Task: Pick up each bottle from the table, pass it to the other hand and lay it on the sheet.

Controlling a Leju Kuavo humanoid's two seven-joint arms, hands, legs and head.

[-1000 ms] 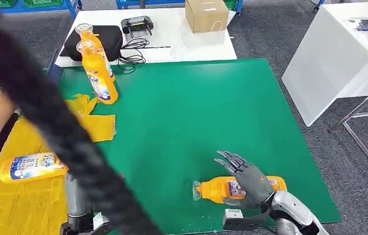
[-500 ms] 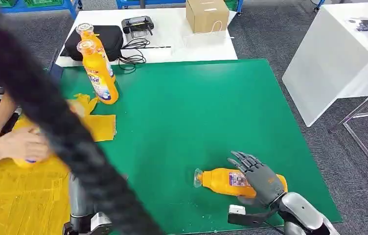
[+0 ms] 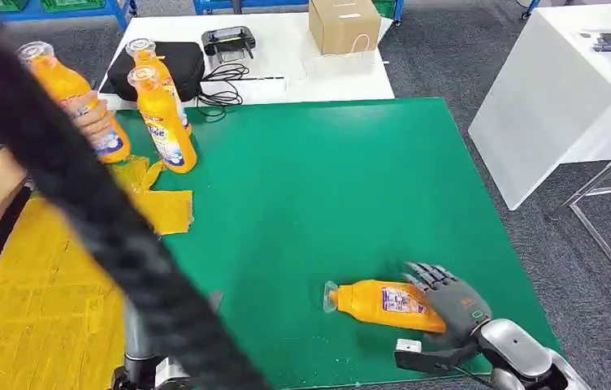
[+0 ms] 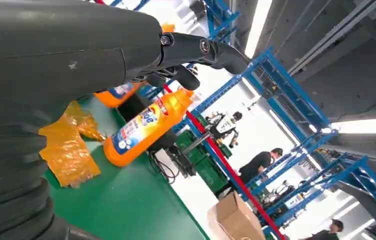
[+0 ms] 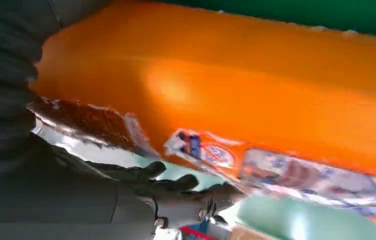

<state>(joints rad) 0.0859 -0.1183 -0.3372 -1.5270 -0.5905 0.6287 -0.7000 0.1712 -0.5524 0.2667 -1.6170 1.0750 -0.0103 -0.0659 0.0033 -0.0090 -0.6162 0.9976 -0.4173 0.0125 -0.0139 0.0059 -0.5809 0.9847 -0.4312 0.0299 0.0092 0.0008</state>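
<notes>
On the green mat point(image 3: 302, 187), right robot hand point(image 3: 448, 302) cups glossy orange bottle point(image 3: 375, 304).

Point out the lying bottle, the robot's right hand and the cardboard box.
lying bottle point(image 3: 371, 302), head view, orange body beside its label
right hand point(image 3: 448, 296), head view, back of the hand
cardboard box point(image 3: 343, 24), head view, front face

Orange bottle point(image 3: 383, 304), green table point(image 3: 310, 187), yellow sheet point(image 3: 34, 301), grey hand point(image 3: 448, 298).
</notes>
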